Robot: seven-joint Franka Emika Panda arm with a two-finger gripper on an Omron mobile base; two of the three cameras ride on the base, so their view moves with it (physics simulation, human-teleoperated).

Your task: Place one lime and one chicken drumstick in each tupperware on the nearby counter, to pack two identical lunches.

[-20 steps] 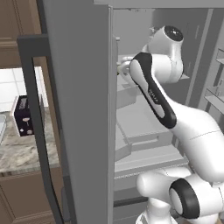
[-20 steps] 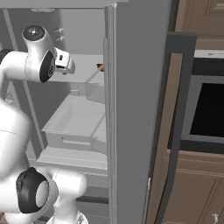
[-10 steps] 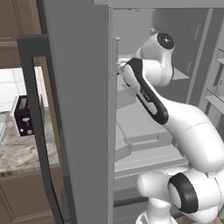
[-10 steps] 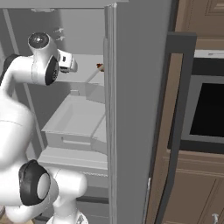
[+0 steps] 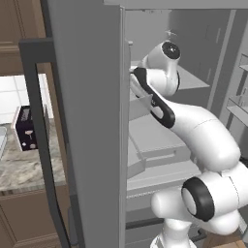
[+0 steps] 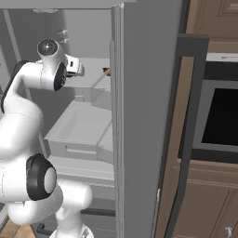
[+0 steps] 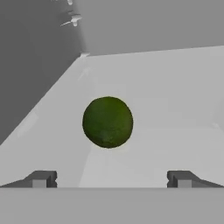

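A dark green lime (image 7: 107,122) lies on the pale fridge shelf (image 7: 175,87), straight ahead of my gripper (image 7: 111,179) and a little beyond its tips. The two dark fingertips (image 7: 41,178) stand wide apart, open, with nothing between them. In the right base view my gripper (image 6: 78,69) reaches into the upper part of the fridge. A small red-brown piece, likely the chicken drumstick (image 6: 106,70), lies on the same shelf next to the door edge. The counter (image 5: 22,169) lies left of the fridge. Only the edge of one tupperware is in view.
The open grey fridge door (image 5: 89,121) stands close on the left of the arm. An open drawer (image 6: 81,128) juts out below the shelf. A dark box (image 5: 25,127) stands on the counter. An oven (image 6: 218,116) sits in the wooden cabinets to the right.
The arm has reached deeper into the fridge, its wrist sinking a little toward the shelf. The gripper has stayed open.
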